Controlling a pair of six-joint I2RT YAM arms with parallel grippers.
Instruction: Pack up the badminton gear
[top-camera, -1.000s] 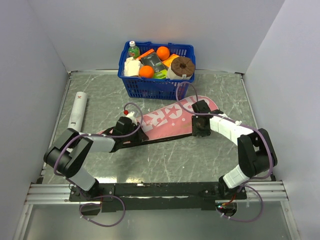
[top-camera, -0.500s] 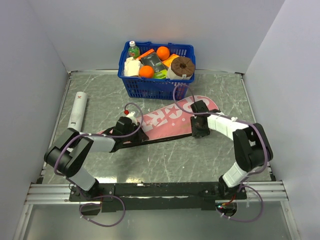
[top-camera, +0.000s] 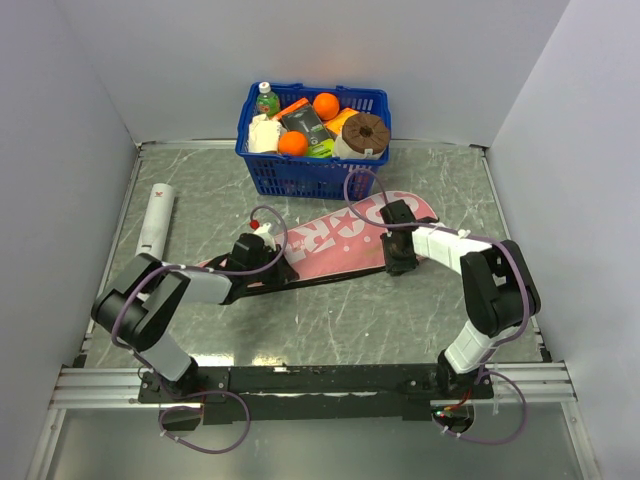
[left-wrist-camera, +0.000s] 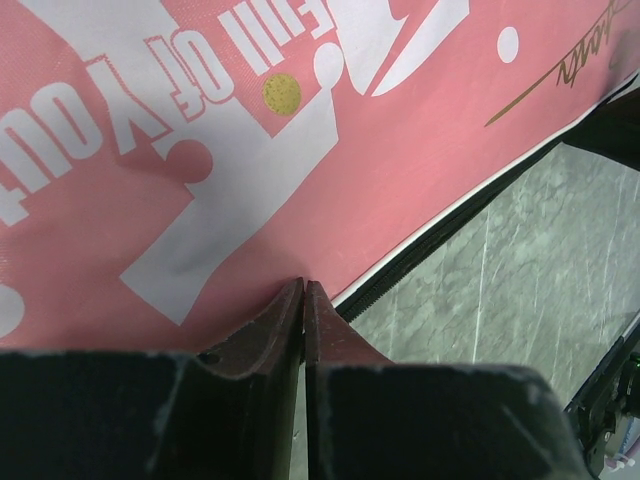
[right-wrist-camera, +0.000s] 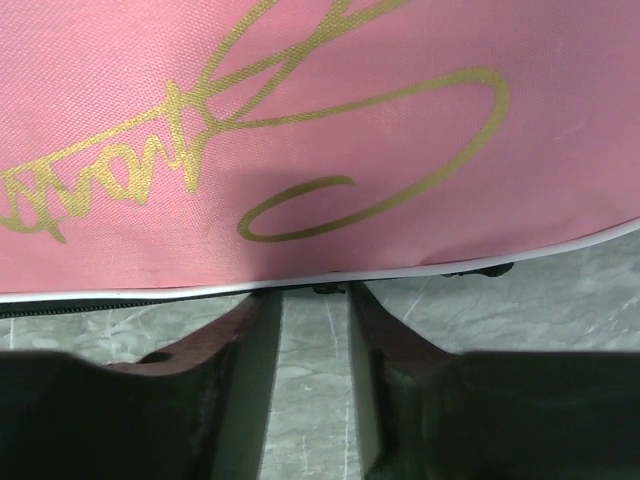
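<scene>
The pink "SPORT" cover (top-camera: 330, 235) with its black edge lies slantwise across the table. My left gripper (top-camera: 272, 262) is at the cover's narrow end. In the left wrist view its fingertips (left-wrist-camera: 290, 300) are pressed together on the cover's (left-wrist-camera: 300, 150) lower edge. My right gripper (top-camera: 400, 258) is at the near edge of the wide end. Its jaws stand apart, and a small dark zipper pull (right-wrist-camera: 328, 289) sits between the tips at the cover's (right-wrist-camera: 300, 100) white-piped edge. The long white tube (top-camera: 155, 220) lies at the left. Rackets and shuttlecocks are not visible.
A blue plastic basket (top-camera: 300, 175) full of groceries stands at the back, just behind the cover's wide end. Grey walls close in the table on the left, right and back. Purple cables loop above both wrists.
The right gripper's forearm has swung inward, and its jaws have narrowed. The left arm and the cover have stayed put.
</scene>
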